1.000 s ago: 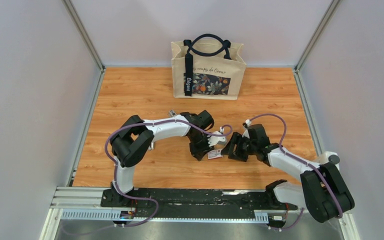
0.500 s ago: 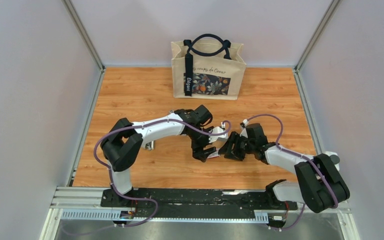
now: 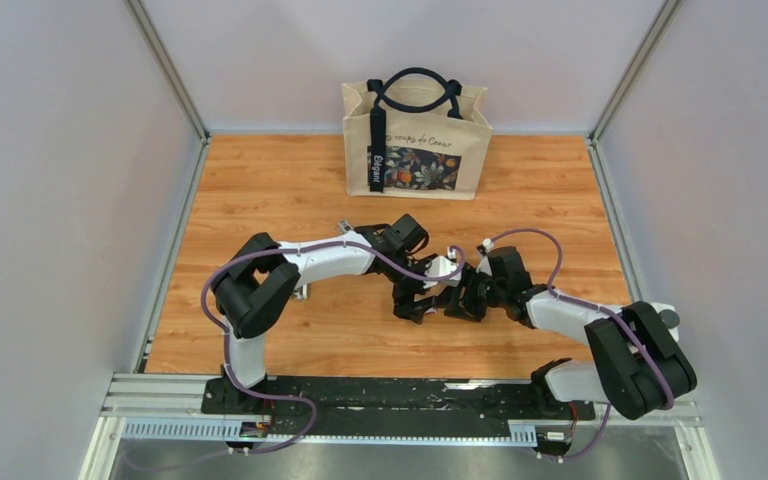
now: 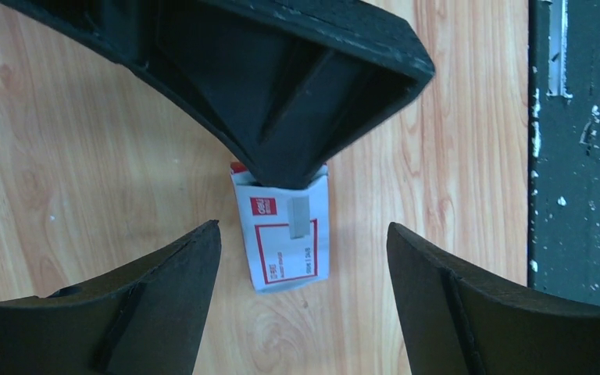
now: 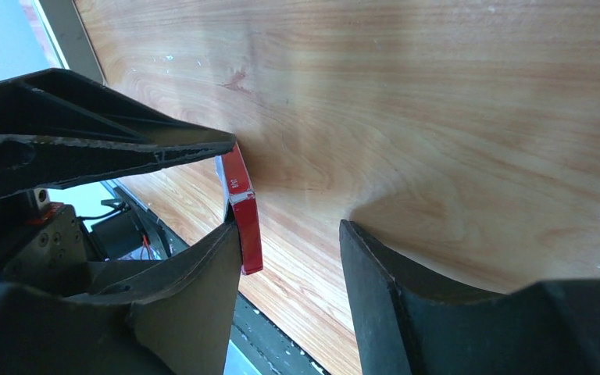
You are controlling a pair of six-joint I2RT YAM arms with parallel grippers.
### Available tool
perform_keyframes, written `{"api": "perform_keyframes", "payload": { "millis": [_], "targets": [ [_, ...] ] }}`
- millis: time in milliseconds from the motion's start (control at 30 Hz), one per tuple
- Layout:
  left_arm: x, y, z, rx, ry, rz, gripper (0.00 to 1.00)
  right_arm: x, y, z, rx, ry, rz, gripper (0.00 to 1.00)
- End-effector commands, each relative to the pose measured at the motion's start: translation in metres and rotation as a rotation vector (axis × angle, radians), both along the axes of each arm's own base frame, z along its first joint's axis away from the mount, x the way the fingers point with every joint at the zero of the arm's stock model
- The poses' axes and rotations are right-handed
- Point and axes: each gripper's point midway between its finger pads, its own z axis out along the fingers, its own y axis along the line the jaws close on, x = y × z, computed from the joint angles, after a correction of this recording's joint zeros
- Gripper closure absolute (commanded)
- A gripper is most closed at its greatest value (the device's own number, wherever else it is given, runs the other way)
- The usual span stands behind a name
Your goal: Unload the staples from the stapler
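No stapler shows in any view. A small white staple box (image 4: 285, 250) with a red frame is tilted up against my right gripper's finger. On its face is a short grey strip (image 4: 301, 216); I cannot tell whether it is loose staples or print. My left gripper (image 4: 303, 226) hangs over the box, open wide, with nothing between its fingers (image 4: 164, 297). A finger of my right gripper (image 4: 281, 94) rests its tip on the box's far edge. In the right wrist view the box's red edge (image 5: 244, 215) stands against the left fingertip, and the right gripper (image 5: 289, 225) is open over bare wood. From above, both grippers (image 3: 415, 303) (image 3: 457, 297) meet mid-table.
A beige tote bag (image 3: 416, 140) with dark handles stands at the back of the table. The black base rail (image 3: 360, 395) runs along the near edge and shows close by in the left wrist view (image 4: 578, 156). Grey walls close in both sides.
The left gripper has opened wide and shifted right over the box. The right gripper has barely moved, and the box is now hidden under them from above.
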Motion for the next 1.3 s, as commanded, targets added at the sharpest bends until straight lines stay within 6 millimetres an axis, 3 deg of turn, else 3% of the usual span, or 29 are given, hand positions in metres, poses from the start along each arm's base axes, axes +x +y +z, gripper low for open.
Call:
{"api": "perform_keyframes", "payload": {
  "millis": [0,267,400,500,867,1133,1267],
  "targets": [
    [0.007,-0.022,0.002,-0.066,-0.045,-0.007,0.14,-0.005,-0.005,-0.015,-0.050,0.031,-0.020,0.44],
    [0.018,-0.020,-0.021,0.012,-0.115,0.050,0.15,-0.005,-0.003,-0.015,-0.047,0.031,-0.020,0.44],
    [0.018,-0.011,-0.029,0.049,-0.124,0.060,0.32,-0.004,-0.004,-0.013,-0.052,0.020,-0.024,0.43],
    [0.014,-0.003,-0.034,0.084,-0.113,0.064,0.39,-0.002,-0.004,-0.011,-0.057,0.015,-0.024,0.41],
    [0.004,0.020,-0.052,0.175,-0.087,0.070,0.40,0.002,-0.016,0.001,-0.077,-0.023,-0.032,0.37],
    [0.002,0.026,-0.057,0.209,-0.077,0.067,0.40,0.008,-0.023,0.008,-0.059,-0.045,-0.056,0.35],
    [0.002,0.027,-0.059,0.225,-0.078,0.066,0.52,0.006,-0.021,0.008,-0.043,-0.038,-0.053,0.34]
  ]
}}
